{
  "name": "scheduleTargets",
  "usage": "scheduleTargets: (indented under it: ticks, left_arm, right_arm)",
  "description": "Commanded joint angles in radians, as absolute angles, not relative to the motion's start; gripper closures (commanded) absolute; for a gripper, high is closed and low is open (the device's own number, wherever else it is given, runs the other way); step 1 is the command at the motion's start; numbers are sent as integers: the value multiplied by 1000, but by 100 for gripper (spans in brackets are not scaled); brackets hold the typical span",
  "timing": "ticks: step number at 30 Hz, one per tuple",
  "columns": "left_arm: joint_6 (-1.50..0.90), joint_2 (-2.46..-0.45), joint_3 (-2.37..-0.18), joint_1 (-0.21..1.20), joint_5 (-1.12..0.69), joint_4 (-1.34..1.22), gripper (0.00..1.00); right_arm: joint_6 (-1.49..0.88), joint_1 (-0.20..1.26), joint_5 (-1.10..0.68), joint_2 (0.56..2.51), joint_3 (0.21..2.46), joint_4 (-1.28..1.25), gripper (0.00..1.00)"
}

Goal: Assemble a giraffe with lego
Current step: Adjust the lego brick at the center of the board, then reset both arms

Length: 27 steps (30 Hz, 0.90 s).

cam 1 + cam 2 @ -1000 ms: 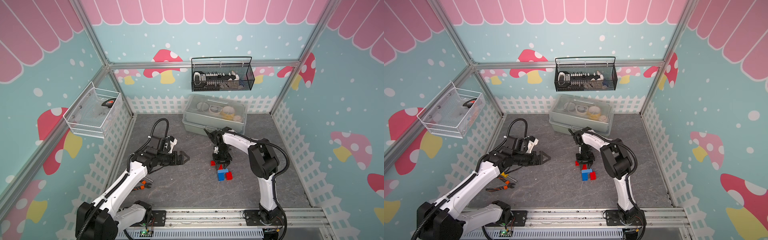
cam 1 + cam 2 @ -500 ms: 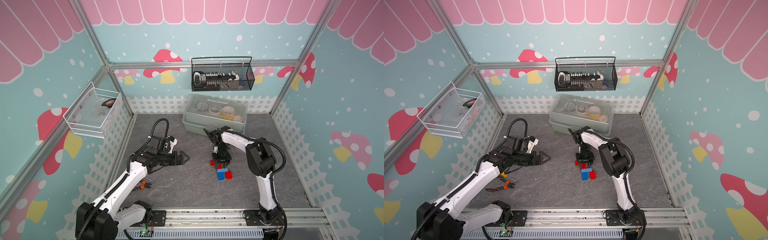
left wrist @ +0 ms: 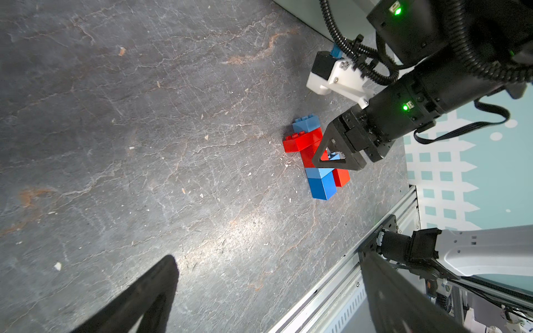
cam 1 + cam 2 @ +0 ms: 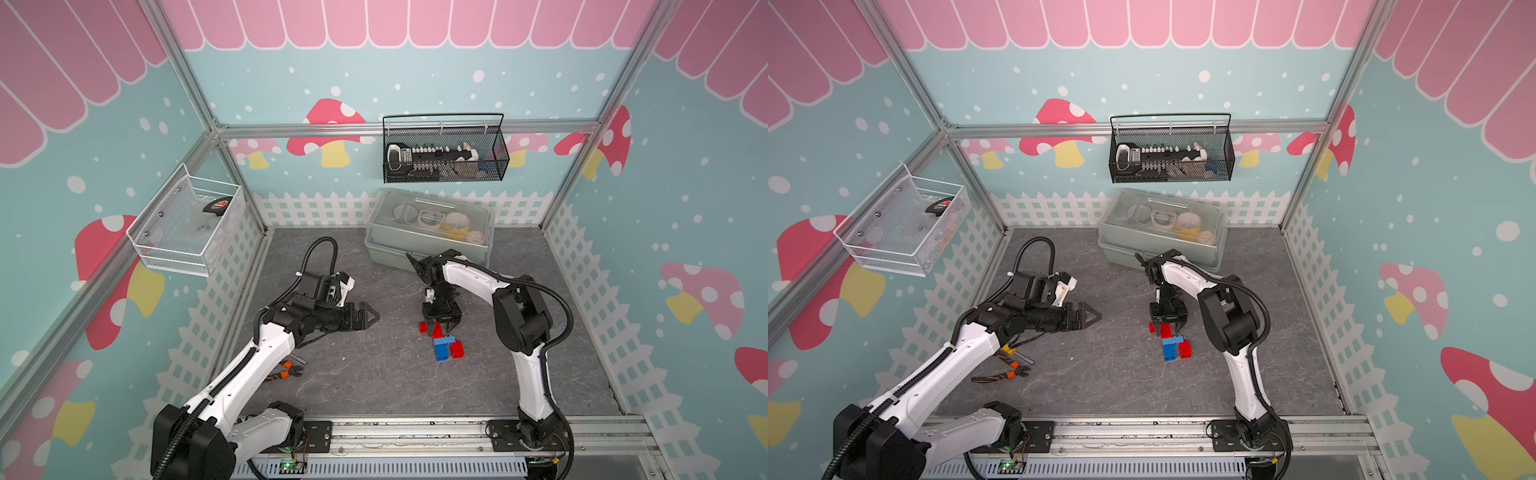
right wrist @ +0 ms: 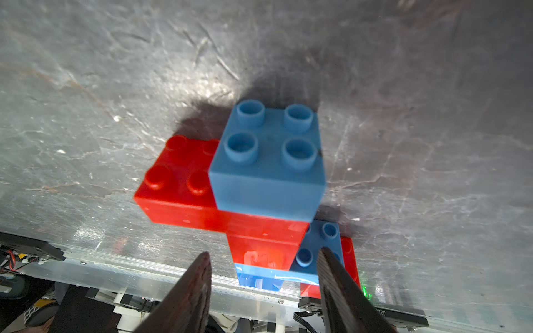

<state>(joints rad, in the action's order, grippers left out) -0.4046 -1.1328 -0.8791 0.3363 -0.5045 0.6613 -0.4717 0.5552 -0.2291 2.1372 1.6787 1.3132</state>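
The giraffe (image 4: 443, 348) (image 4: 1170, 345) lies flat on the grey floor mat in both top views, a stepped figure of joined red and blue lego bricks. In the left wrist view the giraffe (image 3: 302, 141) shows a blue head brick on a red one, a red neck, and blue and red legs. My right gripper (image 4: 441, 329) (image 5: 264, 255) points down over the neck, open, with a gap between each finger and the red brick. My left gripper (image 4: 369, 318) (image 3: 268, 259) hovers well to the left, open and empty.
Orange-handled pliers (image 4: 286, 372) lie beside the left arm. A grey lidded box (image 4: 428, 232) stands at the back. A black wire basket (image 4: 444, 153) and a white mesh basket (image 4: 187, 224) hang on the walls. An aluminium rail (image 4: 415, 432) runs along the front.
The right gripper's jaws have spread apart over the giraffe's neck and shifted slightly. The left arm has not moved.
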Motion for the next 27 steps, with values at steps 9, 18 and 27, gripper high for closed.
scheduleTargets:
  ticks: [9, 18, 27]
  left_arm:
    - [-393, -1130, -885, 338, -475, 663, 1]
    - [-386, -1141, -890, 338, -411, 661, 1]
    - [-386, -1065, -839, 335, -279, 568, 1]
  right_arm:
    - [-458, 562, -202, 1967, 1656, 1271, 37]
    - [-476, 608, -117, 1776, 1548, 1087, 32]
    - [-478, 658, -34, 1502, 1271, 768, 15]
